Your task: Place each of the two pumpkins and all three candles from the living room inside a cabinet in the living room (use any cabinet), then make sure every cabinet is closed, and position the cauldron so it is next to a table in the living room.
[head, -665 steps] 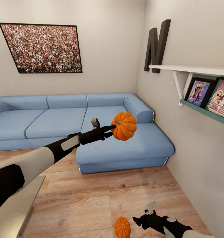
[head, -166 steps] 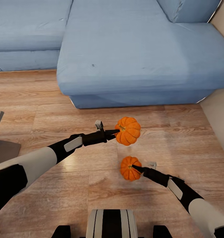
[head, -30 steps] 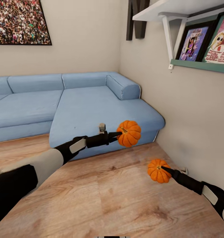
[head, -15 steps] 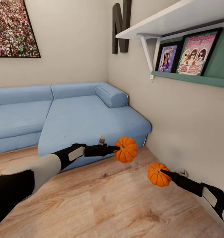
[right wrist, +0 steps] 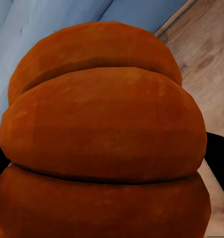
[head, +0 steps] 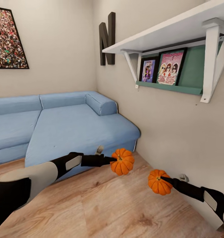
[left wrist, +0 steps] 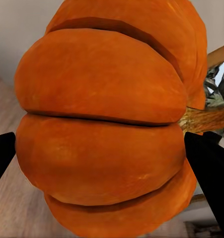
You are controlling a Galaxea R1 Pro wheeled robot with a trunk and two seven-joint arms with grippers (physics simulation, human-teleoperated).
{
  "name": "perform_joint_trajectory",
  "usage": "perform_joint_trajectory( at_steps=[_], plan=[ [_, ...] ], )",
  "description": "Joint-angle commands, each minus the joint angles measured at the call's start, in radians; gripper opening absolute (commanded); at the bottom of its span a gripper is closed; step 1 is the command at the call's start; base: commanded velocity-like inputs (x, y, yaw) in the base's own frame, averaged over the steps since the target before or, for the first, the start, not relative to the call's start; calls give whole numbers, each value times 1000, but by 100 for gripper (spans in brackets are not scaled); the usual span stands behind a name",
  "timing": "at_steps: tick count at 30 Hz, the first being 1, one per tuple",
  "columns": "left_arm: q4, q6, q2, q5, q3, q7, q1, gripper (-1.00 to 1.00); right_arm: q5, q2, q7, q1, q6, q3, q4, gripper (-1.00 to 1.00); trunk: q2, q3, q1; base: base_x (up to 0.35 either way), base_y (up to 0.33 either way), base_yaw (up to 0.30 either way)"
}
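Both pumpkins hang in the air above the wooden floor, each held by one arm. My left gripper (head: 114, 161) is shut on one orange ribbed pumpkin (head: 122, 161) in front of the sofa's near corner; up close that pumpkin (left wrist: 104, 124) sits between the two black fingers (left wrist: 211, 171). My right gripper (head: 160, 180) is shut on the other pumpkin (head: 159, 182), lower and to the right, close to the wall; this pumpkin (right wrist: 104, 144) blocks most of the right wrist view. The candles, cabinet, cauldron and table are out of view.
A blue corner sofa (head: 65, 127) runs along the back wall and ends near the right wall. A white wall shelf (head: 178, 29) with framed pictures (head: 169, 67) hangs above the right arm. Dark letter N (head: 107, 38) and a crowd picture (head: 7, 41) are on the walls. Wood floor (head: 102, 208) lies ahead.
The whole view has swung to the right, so the sofa slides left and more of the shelf wall shows. Both grippers keep their pumpkins, in much the same pose.
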State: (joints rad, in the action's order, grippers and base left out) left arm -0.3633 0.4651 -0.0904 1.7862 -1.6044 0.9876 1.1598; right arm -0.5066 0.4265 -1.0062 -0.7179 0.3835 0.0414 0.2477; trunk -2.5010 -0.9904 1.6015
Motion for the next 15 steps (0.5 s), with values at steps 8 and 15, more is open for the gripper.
perform_joint_trajectory(
  at_steps=[8, 15],
  plan=[
    [11, -1, -10, -1, -63, -4, -1, -100, 2, -2, 9, 0, -1, -2, -5, -100, 32, 36, -19, 0, 0, -179],
    [11, -2, -8, 0, -100, -11, -2, -100, 12, -3, 40, 0, -1, -1, -15, -100, 81, 58, -45, 0, 0, -13]
  ],
)
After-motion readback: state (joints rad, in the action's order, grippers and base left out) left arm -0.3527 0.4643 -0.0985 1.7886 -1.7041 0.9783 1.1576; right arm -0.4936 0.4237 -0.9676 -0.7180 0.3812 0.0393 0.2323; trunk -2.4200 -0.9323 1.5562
